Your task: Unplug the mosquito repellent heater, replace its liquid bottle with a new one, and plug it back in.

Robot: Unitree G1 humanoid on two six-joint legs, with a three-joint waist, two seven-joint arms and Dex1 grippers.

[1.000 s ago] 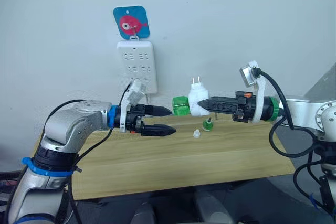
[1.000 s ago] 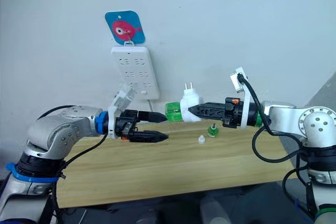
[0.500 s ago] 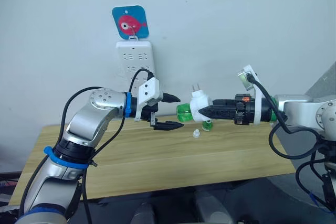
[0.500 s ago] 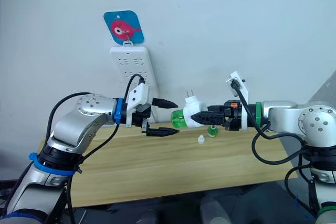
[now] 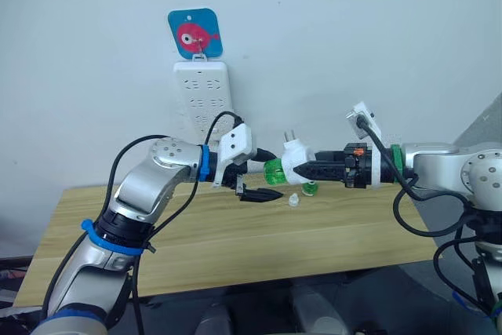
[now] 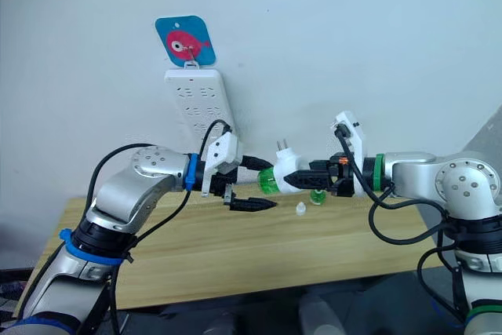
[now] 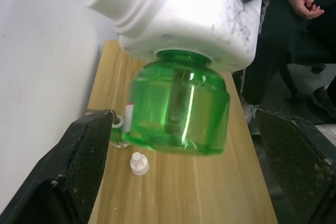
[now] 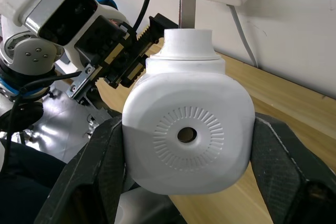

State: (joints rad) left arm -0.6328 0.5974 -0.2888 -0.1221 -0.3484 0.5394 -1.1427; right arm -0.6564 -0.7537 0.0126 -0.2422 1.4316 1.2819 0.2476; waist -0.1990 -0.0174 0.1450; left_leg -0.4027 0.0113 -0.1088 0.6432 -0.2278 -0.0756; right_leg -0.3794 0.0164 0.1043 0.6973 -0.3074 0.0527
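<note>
My right gripper (image 5: 303,169) is shut on the white mosquito repellent heater (image 5: 293,162) and holds it in the air above the table, prongs pointing up and tilted. A green liquid bottle (image 5: 274,171) sits screwed into the heater's underside, pointing toward my left arm. My left gripper (image 5: 274,176) is open, one finger above the bottle and one below, neither touching it. In the left wrist view the bottle (image 7: 178,111) hangs between the wide-apart fingers (image 7: 86,166). In the right wrist view the heater (image 8: 186,129) shows its round dark hole.
A second small bottle with a green top (image 5: 310,187) and a small white cap (image 5: 293,200) stand on the wooden table (image 5: 235,233) below the heater. A white power strip (image 5: 203,100) hangs on the wall under a blue fish hook (image 5: 195,33). A seated person's hand (image 7: 307,1) is beyond the table.
My left gripper has swung right until its open fingers straddle the green bottle. My right gripper has lowered the heater a little.
</note>
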